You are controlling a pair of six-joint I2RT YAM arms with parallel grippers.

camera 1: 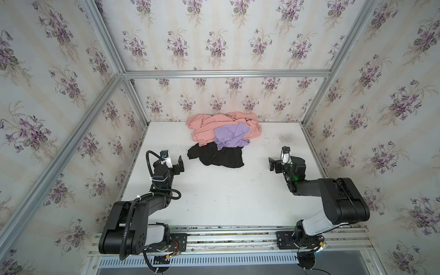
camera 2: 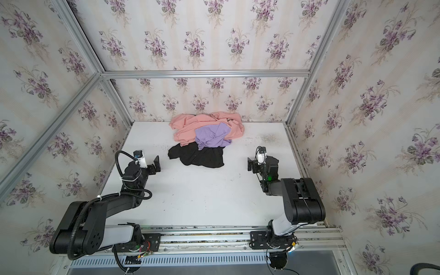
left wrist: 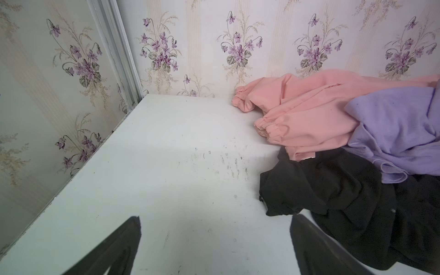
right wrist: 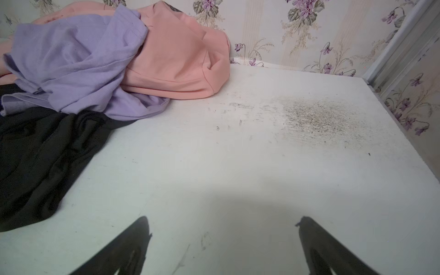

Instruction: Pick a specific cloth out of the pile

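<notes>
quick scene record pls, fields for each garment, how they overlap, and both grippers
pile: three garments at the far edge of the table
black cloth: nearest the arms, far edge tucked under the other two
lilac garment: on top, overlapping pink and black
pink sweatshirt: farthest back, largely uncovered
left gripper: open, empty, close beside the black cloth's left edge
right gripper: open, empty, well clear to the pile's right

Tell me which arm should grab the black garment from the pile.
Left. The left gripper is open, with the free edge of the black garment right beside it; the right gripper, also open, has a wider strip of bare table before the fabric in both top views.
</notes>
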